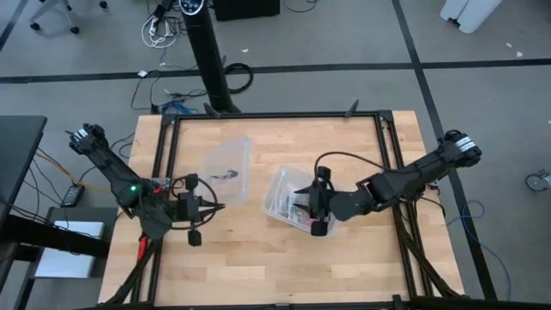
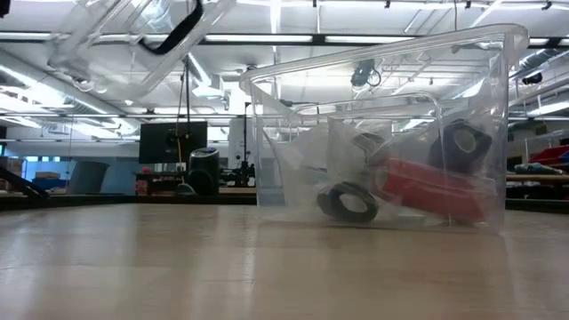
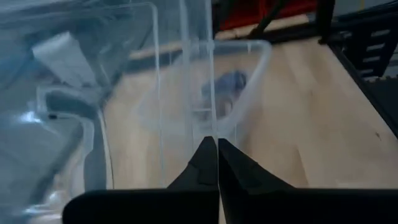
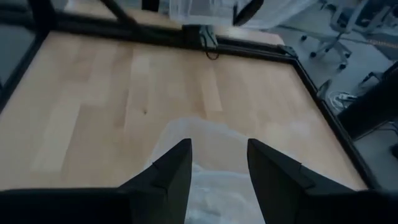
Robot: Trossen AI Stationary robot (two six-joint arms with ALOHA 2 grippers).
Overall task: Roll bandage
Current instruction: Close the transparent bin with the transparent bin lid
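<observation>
While the left gripper [image 1: 209, 207] is clenched on the thin wall of a clear plastic lid [image 1: 228, 168] tilted above the wooden table [image 1: 258, 267], the right gripper [image 1: 303, 207] hangs with fingers parted over the rim of a clear plastic tub [image 1: 280, 185] near the table's middle. Dark rolls and a red item lie inside; the bandage cannot be identified. Bare wood lies along the near edge.

One camera looks straight down on the table [image 1: 284, 258]; another sits at tabletop level; both share the clear tub [image 1: 288, 200].
</observation>
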